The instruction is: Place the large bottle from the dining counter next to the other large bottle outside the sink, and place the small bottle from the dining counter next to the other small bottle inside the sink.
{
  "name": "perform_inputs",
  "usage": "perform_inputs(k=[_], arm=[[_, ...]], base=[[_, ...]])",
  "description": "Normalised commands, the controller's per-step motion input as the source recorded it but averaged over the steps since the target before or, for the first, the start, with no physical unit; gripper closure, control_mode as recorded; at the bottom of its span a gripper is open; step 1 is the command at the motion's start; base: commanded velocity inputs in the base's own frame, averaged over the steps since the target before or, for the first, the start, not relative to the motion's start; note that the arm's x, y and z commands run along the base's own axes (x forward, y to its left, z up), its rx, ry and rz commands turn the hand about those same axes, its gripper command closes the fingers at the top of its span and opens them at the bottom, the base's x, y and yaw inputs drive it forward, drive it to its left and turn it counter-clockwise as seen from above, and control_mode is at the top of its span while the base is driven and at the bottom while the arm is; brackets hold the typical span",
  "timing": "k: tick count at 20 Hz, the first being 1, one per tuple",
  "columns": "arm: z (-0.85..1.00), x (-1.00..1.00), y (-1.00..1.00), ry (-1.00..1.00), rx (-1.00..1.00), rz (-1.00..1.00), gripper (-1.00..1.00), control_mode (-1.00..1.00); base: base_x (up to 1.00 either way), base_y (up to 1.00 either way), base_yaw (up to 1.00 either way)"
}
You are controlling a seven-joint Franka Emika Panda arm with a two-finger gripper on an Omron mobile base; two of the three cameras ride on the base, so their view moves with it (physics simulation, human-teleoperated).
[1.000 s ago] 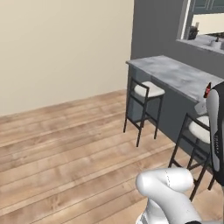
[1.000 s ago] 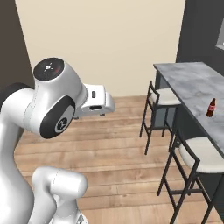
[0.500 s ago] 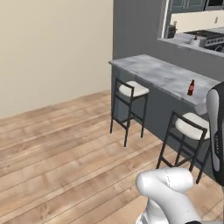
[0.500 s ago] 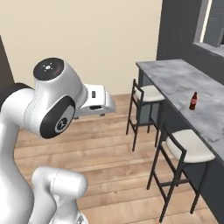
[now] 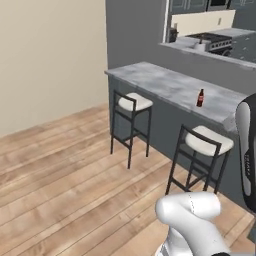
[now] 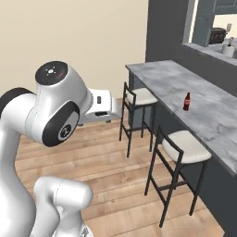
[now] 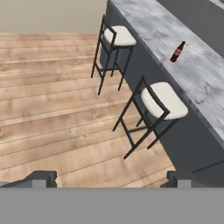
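Observation:
The small bottle (image 5: 200, 98) (image 6: 187, 101) (image 7: 177, 52) is dark brown with a red label and stands upright on the dining counter (image 5: 165, 85) (image 6: 210, 109) (image 7: 148, 26), a long grey-veined marble slab on a dark base. My gripper (image 7: 111, 179) is open with nothing between its fingertips (image 7: 43, 177). It hangs over the wooden floor, well short of the counter and far from the bottle. The large bottles, the sink and the other small bottle are out of view.
Two black-framed stools with white seats (image 5: 132, 102) (image 5: 206, 140) (image 6: 141, 97) (image 6: 185, 146) (image 7: 118, 35) (image 7: 164, 99) stand against the counter between me and the bottle. Wooden floor (image 5: 65, 175) lies open to the left. A kitchen worktop with a stove (image 5: 220, 42) shows beyond the wall opening.
The whole picture has shifted, so the base has moved: counter, stools and bottle now sit further left and more fully in both base views. The gripper stays open.

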Motion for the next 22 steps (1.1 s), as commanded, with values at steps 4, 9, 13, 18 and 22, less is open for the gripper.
perform_inputs(k=[4,9,13,18,22], arm=[[0.00,0.00,0.00,0.00,0.00,0.00,-1.00,1.00],[0.00,0.00,0.00,0.00,0.00,0.00,-1.00,1.00],[0.00,0.00,0.00,0.00,0.00,0.00,-1.00,1.00],[0.00,0.00,0.00,0.00,0.00,0.00,-1.00,1.00],[0.00,0.00,0.00,0.00,0.00,0.00,-1.00,1.00]], base=[[0.00,0.00,-0.25],[0.00,0.00,-0.25],[0.00,0.00,-0.25],[0.02,0.01,-0.25],[0.24,0.24,-0.23]])
